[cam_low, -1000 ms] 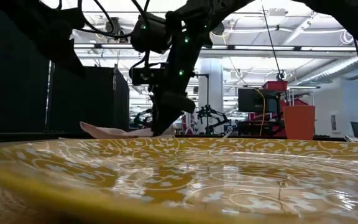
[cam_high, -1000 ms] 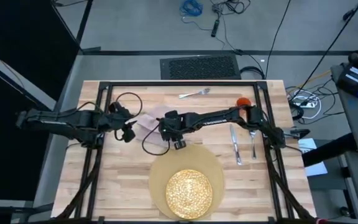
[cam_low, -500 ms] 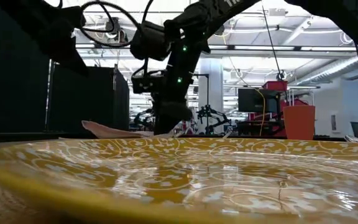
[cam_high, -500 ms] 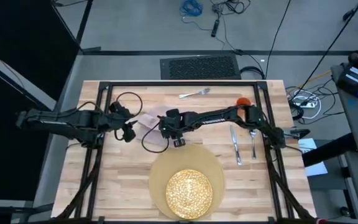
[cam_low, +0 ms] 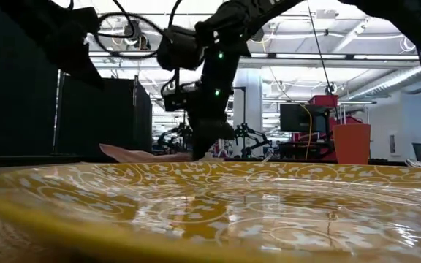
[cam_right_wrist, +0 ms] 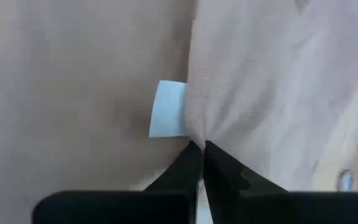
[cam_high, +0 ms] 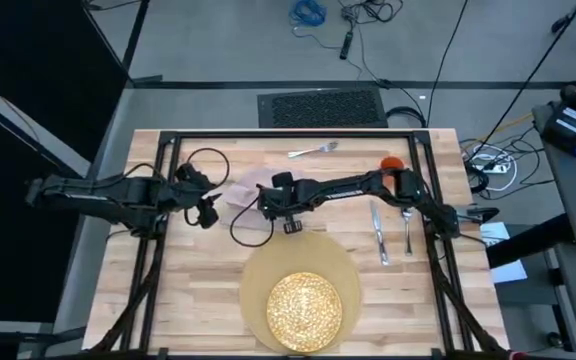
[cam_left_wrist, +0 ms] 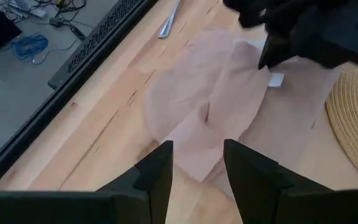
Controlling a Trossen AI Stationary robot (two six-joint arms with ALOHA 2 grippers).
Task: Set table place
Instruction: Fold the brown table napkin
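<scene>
A beige napkin (cam_high: 246,192) lies rumpled on the table (cam_high: 188,300), left of centre and toward the far side. My right gripper (cam_high: 268,203) reaches across from the right and is shut on the napkin beside its white tag (cam_right_wrist: 168,117). My left gripper (cam_left_wrist: 197,163) stands open at the napkin's left edge (cam_left_wrist: 185,158). Whether it touches the cloth I cannot tell. A yellow speckled plate (cam_high: 305,308) sits on the round tan placemat (cam_high: 268,262) near the front edge. My right gripper pinches a raised fold of the napkin (cam_right_wrist: 194,134) between its two fingertips, right beside the white tag. The fingers come from above, pointing down (cam_low: 209,146). The cloth puckers toward the fingers, and the rest of the napkin lies on the table.
A fork (cam_high: 313,150) lies near the far edge. A knife (cam_high: 378,232) and a spoon (cam_high: 406,230) lie side by side at the right, with an orange cup (cam_high: 392,162) beyond them. A black frame (cam_high: 168,150) rings the tabletop.
My right gripper has moved a little toward the table's right and far edges, staying shut on the napkin. The napkin has slid slightly along with it.
</scene>
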